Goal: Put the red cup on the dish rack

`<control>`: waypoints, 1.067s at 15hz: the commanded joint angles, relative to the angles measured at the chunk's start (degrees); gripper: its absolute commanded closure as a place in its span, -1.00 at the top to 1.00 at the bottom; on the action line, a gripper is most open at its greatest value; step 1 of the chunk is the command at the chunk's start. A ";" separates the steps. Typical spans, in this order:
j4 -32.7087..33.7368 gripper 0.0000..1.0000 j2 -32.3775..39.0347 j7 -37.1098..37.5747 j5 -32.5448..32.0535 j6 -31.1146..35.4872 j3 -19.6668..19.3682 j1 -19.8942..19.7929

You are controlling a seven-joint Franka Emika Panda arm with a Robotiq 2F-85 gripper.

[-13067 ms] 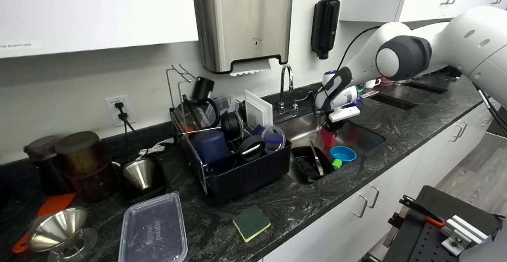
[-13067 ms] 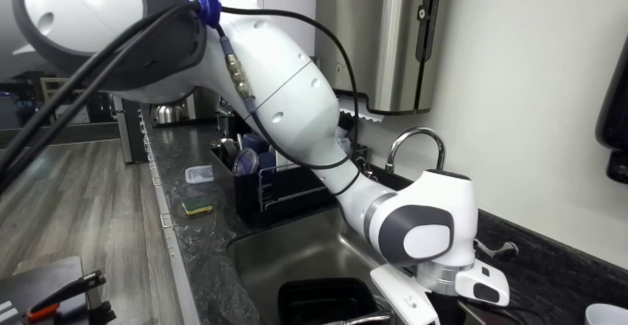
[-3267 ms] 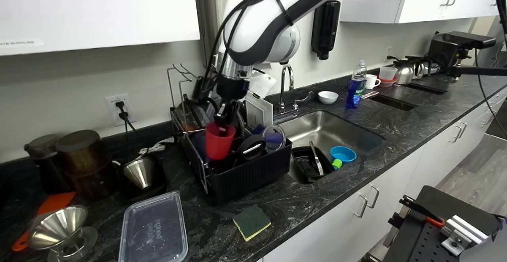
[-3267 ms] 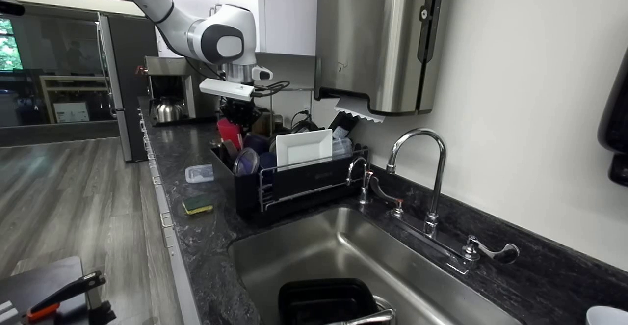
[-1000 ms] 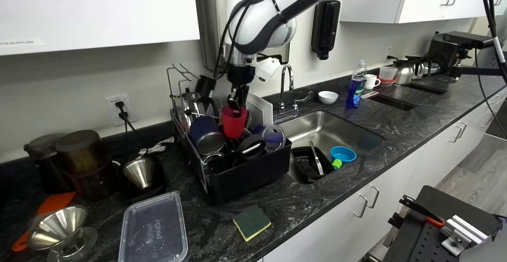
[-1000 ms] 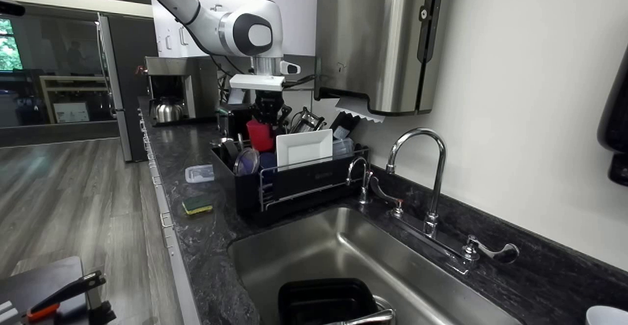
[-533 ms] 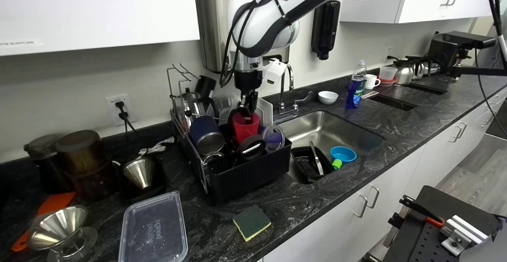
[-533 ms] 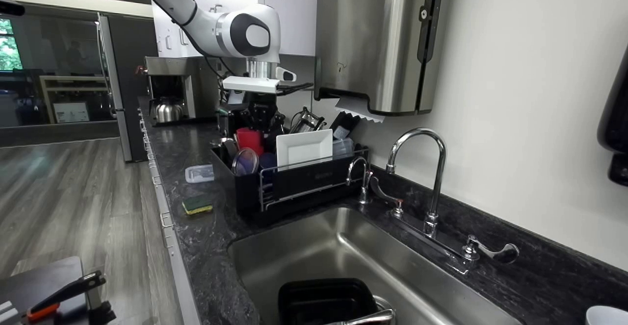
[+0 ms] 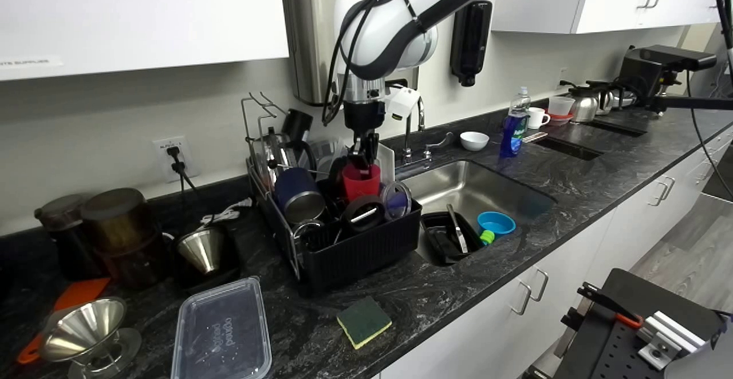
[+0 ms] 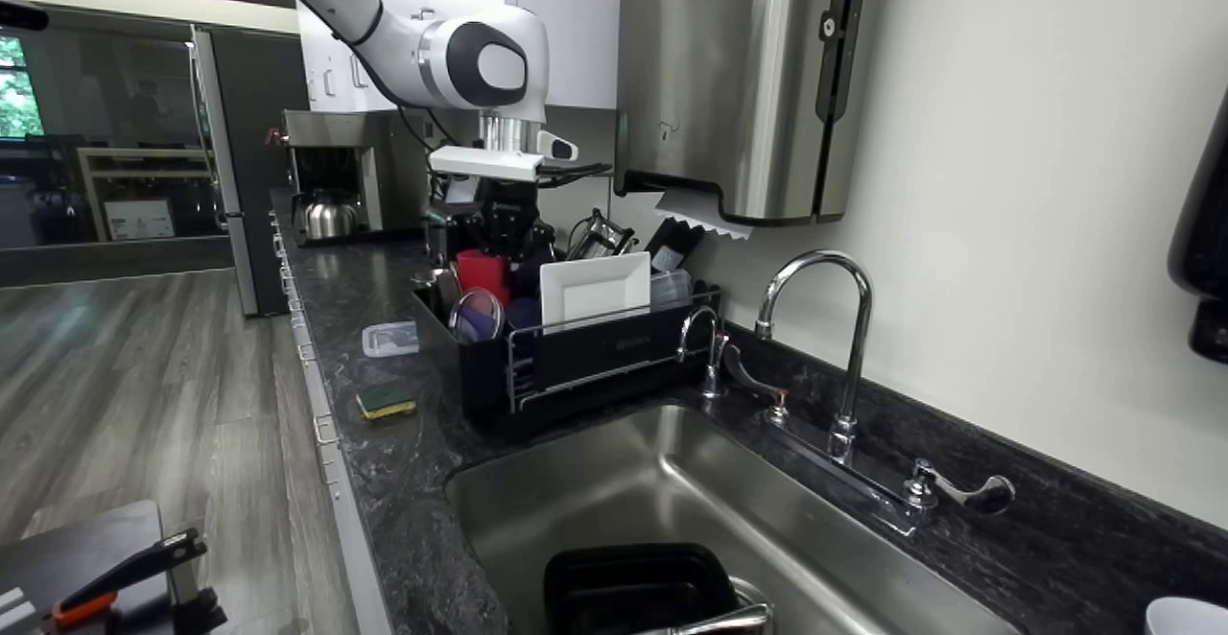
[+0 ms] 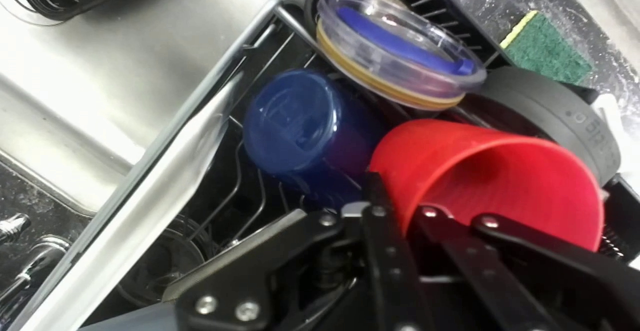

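Working remotely, I look onto a kitchen, more workplace than home: steel sink (image 10: pixel 595 482), loaded dish rack (image 9: pixel 366 252), coffee brewer (image 10: pixel 369 175), white cabinets (image 9: pixel 137 12) and, fixed to the wall (image 10: pixel 1007 184), a metal paper-towel dispenser (image 10: pixel 734 79) and black soap dispenser (image 9: pixel 471 41).

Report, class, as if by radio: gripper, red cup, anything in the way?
Gripper shut on wall of red cup. Cup mouth up in dish rack; whether resting, can't tell. Blue cup, clear round lid close alongside.

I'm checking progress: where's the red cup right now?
In the wrist view, the red cup is right of centre, beside a blue cup, at the rack, its wall held in the pincer.
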 commanded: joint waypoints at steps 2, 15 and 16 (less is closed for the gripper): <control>-3.31 -0.40 -2.08 -2.57 3.91 1.93 0.96 -1.78; -9.58 1.00 -6.47 -12.27 12.64 4.83 0.81 -4.56; -9.84 1.00 -6.81 -12.46 13.01 5.00 0.76 -4.59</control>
